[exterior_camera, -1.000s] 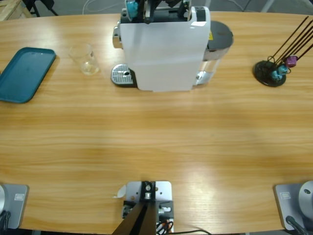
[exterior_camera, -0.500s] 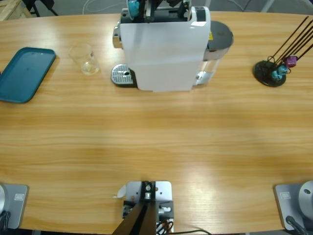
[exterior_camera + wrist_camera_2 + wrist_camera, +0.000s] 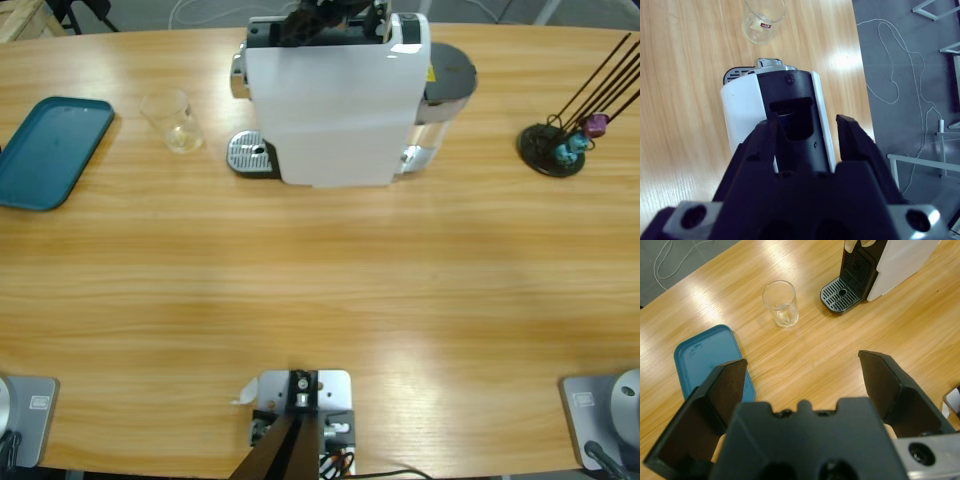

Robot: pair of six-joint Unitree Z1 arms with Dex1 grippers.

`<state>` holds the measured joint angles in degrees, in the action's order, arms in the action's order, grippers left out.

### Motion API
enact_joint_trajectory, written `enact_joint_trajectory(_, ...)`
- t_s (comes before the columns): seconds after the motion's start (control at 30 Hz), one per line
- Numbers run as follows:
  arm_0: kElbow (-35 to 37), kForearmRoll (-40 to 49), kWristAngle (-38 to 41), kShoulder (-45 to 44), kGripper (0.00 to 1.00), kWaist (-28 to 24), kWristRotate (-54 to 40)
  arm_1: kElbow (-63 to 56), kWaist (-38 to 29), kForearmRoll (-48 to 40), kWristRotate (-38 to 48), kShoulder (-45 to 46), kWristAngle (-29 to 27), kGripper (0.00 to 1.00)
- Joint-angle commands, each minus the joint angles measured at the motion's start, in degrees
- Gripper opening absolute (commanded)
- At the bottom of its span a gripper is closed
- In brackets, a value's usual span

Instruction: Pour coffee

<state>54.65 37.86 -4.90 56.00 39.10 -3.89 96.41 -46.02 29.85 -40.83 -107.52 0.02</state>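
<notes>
No coffee is in view. The clear glass (image 3: 175, 121) stands empty on the table, left of the white coffee machine (image 3: 335, 100) and beside its round drip grille (image 3: 250, 154), not on it. My right gripper (image 3: 325, 18) hovers over the machine's top. In the right wrist view that gripper (image 3: 807, 122) is open and holds nothing, with the dark capsule slot (image 3: 790, 107) just ahead of it. My left gripper (image 3: 805, 365) is wide open and empty, high above the table. It looks toward the glass (image 3: 781, 302) and the grille (image 3: 840, 292).
A teal tray (image 3: 48, 150) lies at the table's left edge, also seen in the left wrist view (image 3: 710, 362). At the right stands a black wire capsule holder (image 3: 552, 148) with teal and purple capsules. The machine's grey water tank (image 3: 445, 85) is on its right side.
The teal capsule seen earlier at the gripper's jaws over the machine's top left no longer shows. The gripper there has shifted slightly.
</notes>
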Motion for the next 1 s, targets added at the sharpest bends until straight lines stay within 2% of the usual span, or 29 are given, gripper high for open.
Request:
enact_joint_trajectory(0.03,-2.4,-0.8,0.4,0.0,0.954,0.5,-0.5,4.0,-2.6,1.0,2.2,0.3,-1.2,0.490)
enact_joint_trajectory(0.1,-2.4,-0.8,0.4,-0.1,0.954,0.5,-0.5,5.7,-5.6,1.2,5.5,1.9,-4.5,0.495)
enact_joint_trajectory(0.17,-2.4,-0.8,0.4,-0.4,0.954,0.5,-0.5,5.4,-7.8,1.2,6.1,4.4,-5.1,0.614)
enact_joint_trajectory(0.27,-2.4,-0.7,0.4,-0.7,0.954,0.5,-0.5,3.7,-9.9,2.5,6.2,9.0,-6.7,0.610)
enact_joint_trajectory(0.33,-2.4,-0.8,0.4,-0.6,0.954,0.5,-0.5,4.5,-10.1,6.6,8.0,11.5,-11.4,0.619)
enact_joint_trajectory(0.4,-2.4,-0.8,0.5,-0.5,0.954,0.5,-0.5,7.4,-10.1,15.0,12.0,13.6,-17.3,0.606)
enact_joint_trajectory(0.43,-2.4,-0.8,0.5,-0.5,0.954,0.6,-0.5,8.4,-10.1,19.3,14.0,14.9,-19.3,0.540)
enact_joint_trajectory(0.5,-2.4,-0.8,0.5,-0.5,0.954,0.7,-0.5,8.6,-9.7,22.9,16.3,19.1,-23.1,0.154)
enact_joint_trajectory(0.53,-2.4,-0.8,0.5,-0.5,0.954,0.8,-0.5,7.4,-9.7,22.0,18.3,21.6,-28.1,0.035)
enact_joint_trajectory(0.6,-2.4,-0.8,0.5,-0.5,0.954,0.9,-0.5,1.6,-8.6,14.1,20.9,26.3,-30.6,0.000)
enact_joint_trajectory(0.63,-2.4,-0.8,0.5,-0.5,0.954,0.9,-0.5,-0.7,-6.9,11.5,25.3,27.6,-31.1,0.000)
enact_joint_trajectory(0.67,-2.4,-0.8,0.5,-0.5,0.954,0.9,-0.5,0.3,-4.9,14.3,29.8,27.2,-31.1,0.000)
enact_joint_trajectory(0.7,-2.3,-0.8,0.5,-0.5,0.954,0.9,-0.5,3.8,-2.8,21.4,33.9,26.0,-29.3,0.000)
enact_joint_trajectory(0.73,-2.3,-0.8,0.5,-0.5,0.954,0.9,-0.5,5.2,-0.5,25.0,38.1,25.7,-24.5,0.000)
enact_joint_trajectory(0.8,-2.3,-0.8,0.5,-0.6,0.952,0.9,-0.5,0.6,3.4,20.3,42.3,28.8,-12.9,0.000)
enact_joint_trajectory(0.87,-2.3,-0.8,0.5,-0.5,0.950,0.9,-0.5,-1.6,6.5,16.7,42.7,29.7,-3.4,0.000)
enact_joint_trajectory(0.93,-2.3,-0.8,0.5,-0.3,0.950,0.9,-0.5,-1.5,6.7,16.1,41.2,28.3,-3.3,0.000)
enact_joint_trajectory(1.0,-2.3,-0.8,0.5,-0.1,0.950,0.9,-0.5,-2.7,4.6,14.4,37.2,27.1,-7.4,0.000)
